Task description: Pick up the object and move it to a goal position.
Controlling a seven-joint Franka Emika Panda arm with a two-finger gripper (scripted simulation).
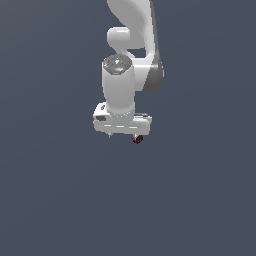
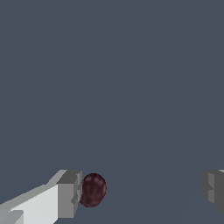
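The jaws are wide apart. The little dark red berry (image 2: 92,190) sits right next to one jaw, touching its pad (image 2: 70,194). The other jaw is far from it.

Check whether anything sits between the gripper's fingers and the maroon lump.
Nothing visible does. The maroon lump lies inside the open gripper, right beside one finger; whether they touch is unclear. The other finger stands well apart.

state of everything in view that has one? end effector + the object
end effector: open, fingers wide apart, nothing clamped.
fingers: one pad right beside the object, contact unclear; the other far off.
object: dark maroon lump between the fingers, off to one side, not gripped; in the exterior view it peeks out below the end effector.
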